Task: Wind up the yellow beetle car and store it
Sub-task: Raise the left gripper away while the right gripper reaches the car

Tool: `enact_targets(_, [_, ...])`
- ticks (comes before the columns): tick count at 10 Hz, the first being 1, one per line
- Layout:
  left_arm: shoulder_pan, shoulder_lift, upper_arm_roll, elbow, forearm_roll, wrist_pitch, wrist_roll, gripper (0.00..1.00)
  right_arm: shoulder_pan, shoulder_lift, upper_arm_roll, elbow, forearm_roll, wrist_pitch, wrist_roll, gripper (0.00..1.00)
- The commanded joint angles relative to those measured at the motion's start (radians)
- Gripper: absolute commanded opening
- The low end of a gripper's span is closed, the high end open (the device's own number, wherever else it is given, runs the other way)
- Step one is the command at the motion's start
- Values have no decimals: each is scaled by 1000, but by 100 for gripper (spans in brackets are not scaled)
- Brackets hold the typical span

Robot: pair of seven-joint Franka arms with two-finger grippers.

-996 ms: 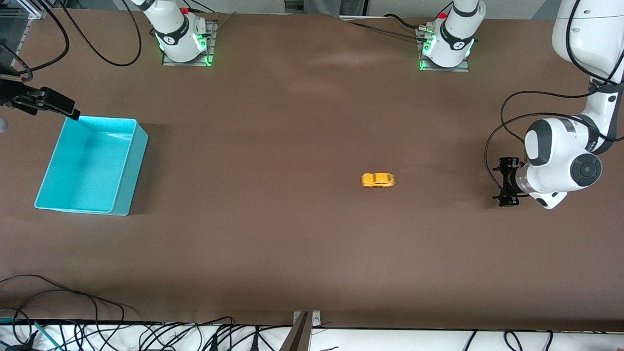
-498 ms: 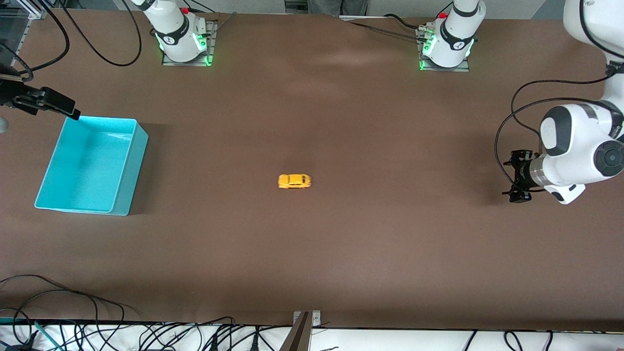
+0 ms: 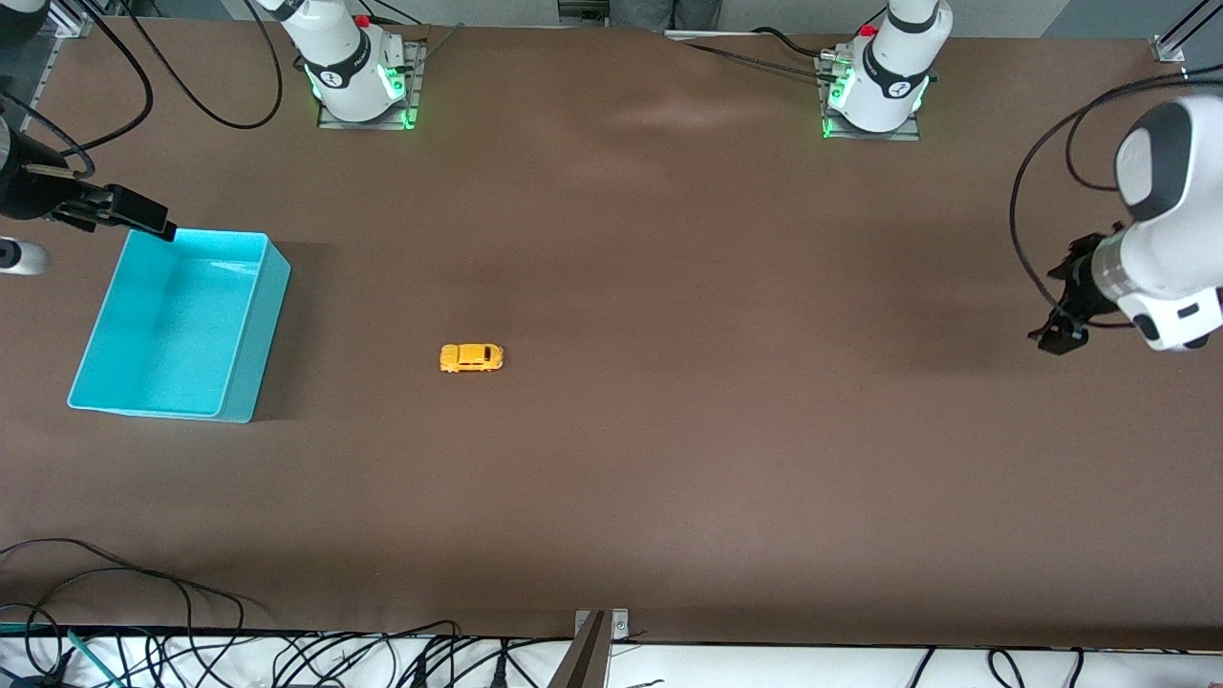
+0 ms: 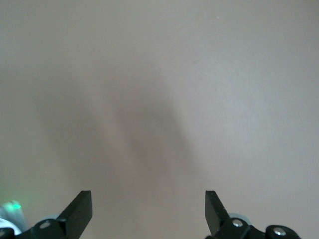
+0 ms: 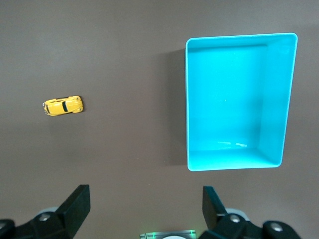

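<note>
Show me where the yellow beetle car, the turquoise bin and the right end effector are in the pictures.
yellow beetle car [image 3: 471, 357]: front view, on the roof of its body.
turquoise bin [image 3: 266, 319]: front view, on the outer side wall that faces the car.
right end effector [image 5: 145, 206]: right wrist view, midway between its open fingertips.

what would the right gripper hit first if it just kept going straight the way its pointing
Probably bare table. The right gripper, open, points straight down, over the table just outside the turquoise bin. The yellow beetle car sits well off that line.
</note>
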Motion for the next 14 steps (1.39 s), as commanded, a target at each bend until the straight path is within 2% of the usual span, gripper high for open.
enact_targets(1, [-1, -129, 0, -11, 27, -81, 292, 100, -2, -26, 20, -95, 9, 82, -16, 100])
enact_targets(3, [7, -154, -39, 89, 26, -237, 508, 100, -2, -25, 86, -170, -13, 181, -147, 100])
enact_targets(5, [-3, -143, -69, 255, 24, -407, 609, 100, -2, -12, 100, -235, -14, 297, -418, 100])
enact_targets(7, [-3, -143, -75, 335, 12, -470, 753, 100, -2, 12, 123, -264, -16, 361, -672, 100])
enact_targets(9, [6, -143, -70, 377, 10, -507, 984, 100, -2, 56, 144, -266, -14, 445, -957, 100])
enact_targets(10, [11, -143, -67, 383, 9, -523, 1041, 100, -2, 86, 161, -266, -11, 473, -1068, 100])
enact_targets(13, [17, -128, -50, 420, -112, -520, 1054, 100, -2, 136, 236, -267, -10, 490, -1284, 100])
enact_targets(14, [22, -128, -46, 418, -187, -521, 1054, 100, -4, 144, 262, -273, -10, 489, -1315, 100])
